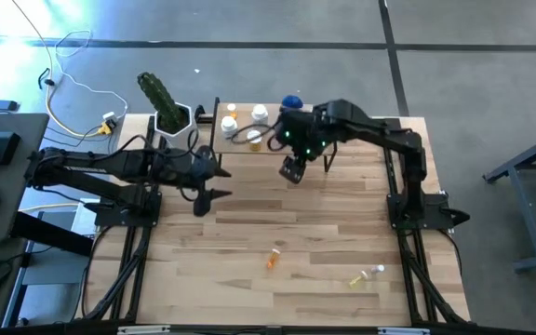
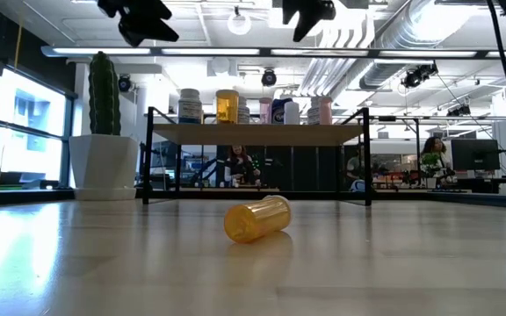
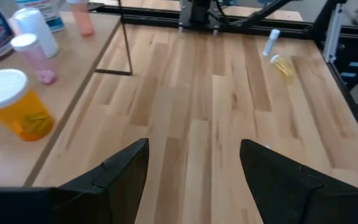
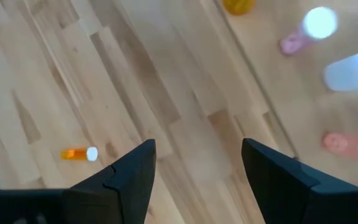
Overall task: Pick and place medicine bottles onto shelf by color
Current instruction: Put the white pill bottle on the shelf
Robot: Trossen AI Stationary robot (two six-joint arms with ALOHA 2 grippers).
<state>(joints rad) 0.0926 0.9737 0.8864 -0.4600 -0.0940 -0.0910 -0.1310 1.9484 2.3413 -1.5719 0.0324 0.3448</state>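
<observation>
Right hand, fingers spread and empty, hovers above the tabletop just in front of the shelf; left hand is likewise open, empty, and near the shelf's left end. An orange bottle, a yellowish bottle and a small whitish bottle lie on their sides on the front tabletop, while other bottles stand upright on the shelf.

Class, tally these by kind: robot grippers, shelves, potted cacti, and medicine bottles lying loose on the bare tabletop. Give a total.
Grippers: 2, the left gripper and the right gripper, both open
Shelf: 1
Potted cactus: 1
Loose bottles: 3, an orange bottle, a yellowish bottle and a small whitish bottle
Total: 7
</observation>
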